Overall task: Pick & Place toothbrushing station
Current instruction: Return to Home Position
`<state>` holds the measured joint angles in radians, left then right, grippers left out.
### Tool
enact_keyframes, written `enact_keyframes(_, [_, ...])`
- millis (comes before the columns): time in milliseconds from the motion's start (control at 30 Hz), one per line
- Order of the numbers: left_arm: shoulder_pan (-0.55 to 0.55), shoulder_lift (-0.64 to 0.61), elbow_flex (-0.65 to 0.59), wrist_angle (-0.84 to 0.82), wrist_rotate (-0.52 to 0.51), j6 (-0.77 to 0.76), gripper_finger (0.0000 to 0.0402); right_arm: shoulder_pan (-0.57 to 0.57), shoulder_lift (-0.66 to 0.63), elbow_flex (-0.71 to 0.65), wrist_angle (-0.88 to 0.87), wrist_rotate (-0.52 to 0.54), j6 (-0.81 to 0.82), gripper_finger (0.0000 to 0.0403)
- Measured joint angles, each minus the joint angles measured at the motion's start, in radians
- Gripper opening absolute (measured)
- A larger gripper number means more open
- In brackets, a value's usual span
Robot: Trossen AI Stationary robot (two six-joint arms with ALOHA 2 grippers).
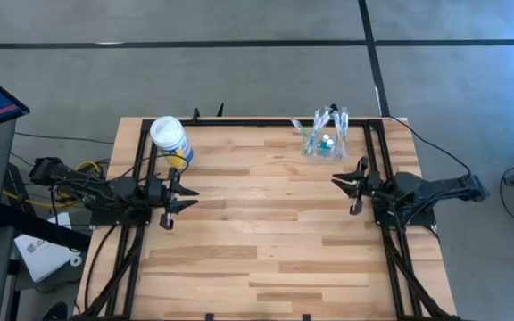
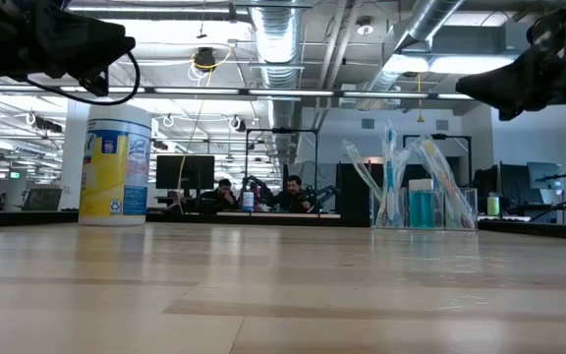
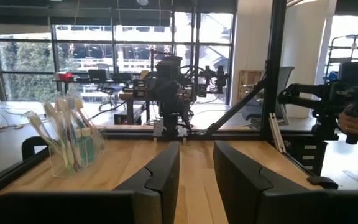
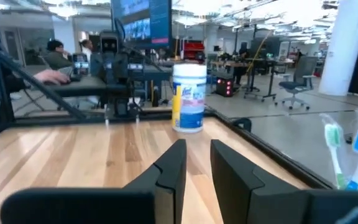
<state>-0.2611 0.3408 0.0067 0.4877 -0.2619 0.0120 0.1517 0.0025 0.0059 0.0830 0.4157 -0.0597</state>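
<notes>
Your right tool (image 1: 347,187) hangs empty above the surface (image 1: 266,241), its fingers spread a little apart with nothing between them, and it is the one nearer the toothbrushing station (image 1: 327,143). That clear cup stands upright near the far edge on the right-hand side, just beyond the right tool and a touch toward the middle. The toothbrushes (image 2: 401,172) inside it stand on end and fan outward, heads up, so the long axis of the whole lot runs vertically and any approach would have to come from above or level from the side. The station looks full and settled, so you can judge the placing done and treat this as the arms pulling back to rest. Your left tool (image 1: 182,198) waits well apart from the cup on the opposite side, likewise parted and holding nothing, pointing across the bare wood toward it. Just beyond that tool, at the far left corner, stands the white-lidded yellow-and-blue canister (image 1: 169,138), clear of both arms.
</notes>
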Motion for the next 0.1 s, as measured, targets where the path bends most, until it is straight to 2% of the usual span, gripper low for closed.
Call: enact_keyframes(100, [0.003,0.000,0.000,-0.001,0.006,0.010,0.0094,-0.030,0.000,0.003,-0.019,-0.025,0.004,0.0065])
